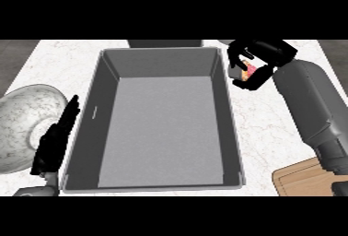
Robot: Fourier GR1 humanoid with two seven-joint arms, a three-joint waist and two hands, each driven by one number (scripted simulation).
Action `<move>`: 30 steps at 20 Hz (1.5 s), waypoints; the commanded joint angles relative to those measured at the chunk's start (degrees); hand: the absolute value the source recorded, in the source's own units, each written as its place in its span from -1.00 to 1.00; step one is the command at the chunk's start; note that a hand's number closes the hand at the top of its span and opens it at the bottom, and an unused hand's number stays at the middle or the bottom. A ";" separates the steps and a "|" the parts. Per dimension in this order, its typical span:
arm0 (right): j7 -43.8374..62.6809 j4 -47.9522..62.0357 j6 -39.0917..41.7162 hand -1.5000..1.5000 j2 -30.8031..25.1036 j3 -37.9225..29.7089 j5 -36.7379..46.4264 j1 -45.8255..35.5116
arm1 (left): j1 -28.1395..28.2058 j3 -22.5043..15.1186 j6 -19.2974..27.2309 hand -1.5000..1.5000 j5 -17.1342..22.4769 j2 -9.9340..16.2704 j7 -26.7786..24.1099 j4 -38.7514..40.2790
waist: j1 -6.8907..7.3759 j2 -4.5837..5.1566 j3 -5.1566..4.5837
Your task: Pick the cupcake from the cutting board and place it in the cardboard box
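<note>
My right robot hand (pixel 255 62), fingers curled around the cupcake (pixel 249 69), sits just outside the box (pixel 228 106)'s far right rim; left robot hand (pixel 58 136) rests open alongside its left wall.

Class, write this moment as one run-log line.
right hand: shut on cupcake, beside box | left hand: open, resting | cutting board: bare

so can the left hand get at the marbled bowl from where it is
Probably yes: the left hand hangs open beside the box, right next to the bowl, with nothing visible between them.
</note>
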 commanded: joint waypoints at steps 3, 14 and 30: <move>-6.56 1.21 10.32 1.00 2.30 -2.62 -7.60 -5.44 | 1.13 0.56 0.91 0.00 -0.64 -0.09 -0.70 0.01 | -1.00 -0.32 -0.04; 11.68 -6.90 15.25 1.00 12.33 0.96 -12.71 -11.93 | 4.37 -0.28 1.35 0.00 -1.50 -1.38 -1.15 -2.42 | -2.00 -0.80 -0.07; 28.47 -6.07 -0.87 1.00 17.71 32.94 -27.51 -7.97 | -2.51 -0.49 0.38 0.00 -2.34 -1.85 2.44 1.19 | 0.07 -0.21 -0.10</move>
